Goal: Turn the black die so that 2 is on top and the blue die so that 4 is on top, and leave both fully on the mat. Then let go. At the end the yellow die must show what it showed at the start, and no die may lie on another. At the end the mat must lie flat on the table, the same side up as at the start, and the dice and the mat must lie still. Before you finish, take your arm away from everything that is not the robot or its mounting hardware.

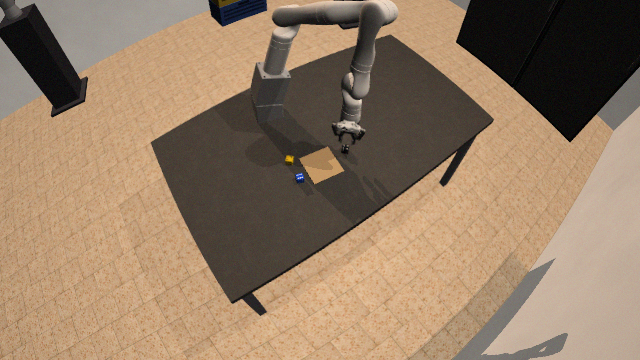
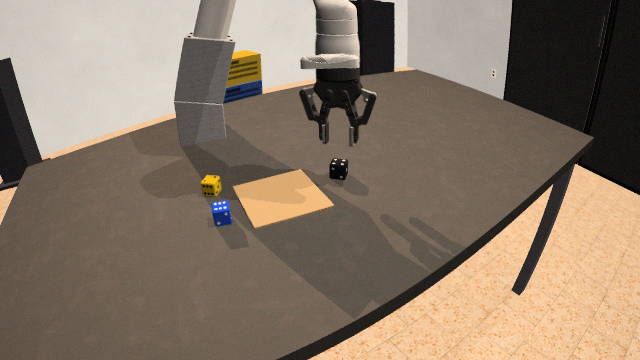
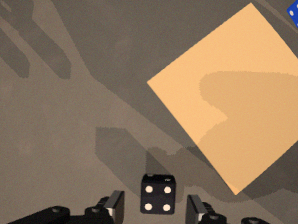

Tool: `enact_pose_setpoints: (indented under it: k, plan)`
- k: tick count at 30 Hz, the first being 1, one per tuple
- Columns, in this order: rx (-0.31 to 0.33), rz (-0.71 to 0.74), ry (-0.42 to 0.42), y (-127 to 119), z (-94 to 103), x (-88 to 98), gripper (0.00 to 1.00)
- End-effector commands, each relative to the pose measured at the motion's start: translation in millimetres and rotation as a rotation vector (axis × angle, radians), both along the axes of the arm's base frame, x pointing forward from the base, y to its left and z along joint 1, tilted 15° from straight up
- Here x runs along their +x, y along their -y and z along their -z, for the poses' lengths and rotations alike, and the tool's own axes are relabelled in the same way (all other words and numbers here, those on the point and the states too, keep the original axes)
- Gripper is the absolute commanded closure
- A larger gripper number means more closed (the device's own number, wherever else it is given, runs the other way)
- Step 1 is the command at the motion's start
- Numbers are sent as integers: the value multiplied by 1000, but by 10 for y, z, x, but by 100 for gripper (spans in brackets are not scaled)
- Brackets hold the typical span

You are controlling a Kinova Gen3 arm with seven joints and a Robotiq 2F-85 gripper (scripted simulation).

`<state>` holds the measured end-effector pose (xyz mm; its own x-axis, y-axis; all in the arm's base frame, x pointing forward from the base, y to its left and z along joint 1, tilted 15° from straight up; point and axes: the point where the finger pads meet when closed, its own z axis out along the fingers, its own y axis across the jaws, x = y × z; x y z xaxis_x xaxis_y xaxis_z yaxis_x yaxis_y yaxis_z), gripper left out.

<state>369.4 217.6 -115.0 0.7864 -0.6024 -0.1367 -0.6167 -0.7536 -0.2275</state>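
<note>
Three dice and one tan mat (image 2: 282, 197) lie on a dark table (image 2: 450, 150). One black die (image 2: 338, 168) sits on the table just off the mat's 2 o'clock corner, four white pips on top. One blue die (image 2: 221, 212), six pips up, rests near the mat's 9 o'clock edge; one yellow die (image 2: 211, 185) sits at 11 o'clock of the blue one. One gripper (image 2: 339, 135) hangs above the black die, jaws half spread, pinching nothing.
</note>
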Motion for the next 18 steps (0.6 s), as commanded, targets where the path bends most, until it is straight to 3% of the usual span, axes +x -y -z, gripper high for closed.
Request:
enact_pose_setpoints:
  k: [1, 18]
  plan:
    - [-4, -14, -6, -40, 44, -53, 54]
    - [-4, -14, -6, -104, 276, -56, 54]
